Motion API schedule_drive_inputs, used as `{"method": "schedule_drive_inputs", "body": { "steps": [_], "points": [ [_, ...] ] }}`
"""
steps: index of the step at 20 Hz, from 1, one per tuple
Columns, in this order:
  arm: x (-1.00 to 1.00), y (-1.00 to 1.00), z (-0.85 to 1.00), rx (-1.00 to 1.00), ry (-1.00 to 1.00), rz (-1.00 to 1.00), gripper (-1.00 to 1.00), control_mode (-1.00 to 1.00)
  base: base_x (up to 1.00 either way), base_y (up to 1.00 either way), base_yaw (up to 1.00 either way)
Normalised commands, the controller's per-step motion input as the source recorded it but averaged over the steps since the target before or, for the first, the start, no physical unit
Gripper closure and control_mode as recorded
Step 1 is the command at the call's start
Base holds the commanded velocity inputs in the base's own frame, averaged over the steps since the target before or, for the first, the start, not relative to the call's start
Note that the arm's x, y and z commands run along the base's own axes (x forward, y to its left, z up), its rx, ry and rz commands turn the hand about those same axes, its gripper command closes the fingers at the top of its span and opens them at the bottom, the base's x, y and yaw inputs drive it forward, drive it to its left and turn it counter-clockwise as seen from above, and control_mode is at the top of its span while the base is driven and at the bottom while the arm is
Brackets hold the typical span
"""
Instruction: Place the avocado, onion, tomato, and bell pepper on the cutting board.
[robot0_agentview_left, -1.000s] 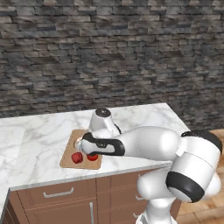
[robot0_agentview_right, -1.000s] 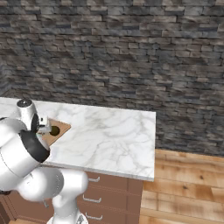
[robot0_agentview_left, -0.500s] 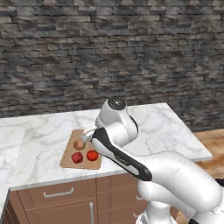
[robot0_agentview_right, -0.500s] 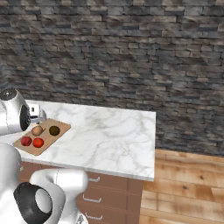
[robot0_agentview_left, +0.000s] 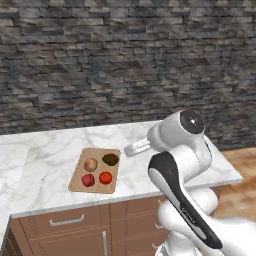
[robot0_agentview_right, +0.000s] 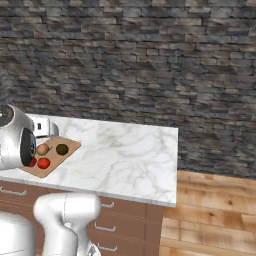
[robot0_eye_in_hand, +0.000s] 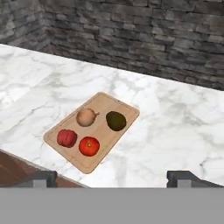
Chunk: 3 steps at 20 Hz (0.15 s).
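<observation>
Hand view: cutting board (robot0_eye_in_hand: 114, 105) flat on the white marble bench (robot0_eye_in_hand: 183, 127), near its front edge, with all four pieces of produce on it in a two-by-two cluster, none touching. Onion (robot0_eye_in_hand: 86, 117) and avocado (robot0_eye_in_hand: 116, 120) on the half nearer the stone wall (robot0_eye_in_hand: 144, 35), bell pepper (robot0_eye_in_hand: 67, 138) and tomato (robot0_eye_in_hand: 89, 146) on the half nearer the bench edge. Hand (robot0_eye_in_hand: 113, 177) empty, raised well above the board, fingertips (robot0_eye_in_hand: 41, 178) set wide apart at the bottom corners. Left base view: same board (robot0_agentview_left: 78, 182) on the bench (robot0_agentview_left: 45, 150), onion (robot0_agentview_left: 90, 164) beside avocado (robot0_agentview_left: 110, 159), bell pepper (robot0_agentview_left: 88, 180) beside tomato (robot0_agentview_left: 105, 177). Right base view: board (robot0_agentview_right: 70, 145) at the bench's left end, onion (robot0_agentview_right: 43, 149), avocado (robot0_agentview_right: 62, 149) and tomato (robot0_agentview_right: 43, 162) visible, bell pepper partly hidden behind the arm. Wooden drawers (robot0_agentview_left: 65, 220) under the bench.
</observation>
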Motion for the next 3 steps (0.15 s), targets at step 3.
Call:
{"method": "schedule_drive_inputs", "body": {
  "steps": [3],
  "points": [
    [-0.52,-0.95,0.79,0.18,-0.03,-0.07,-1.00,-1.00,0.00,0.00,0.00]
  ]
}}
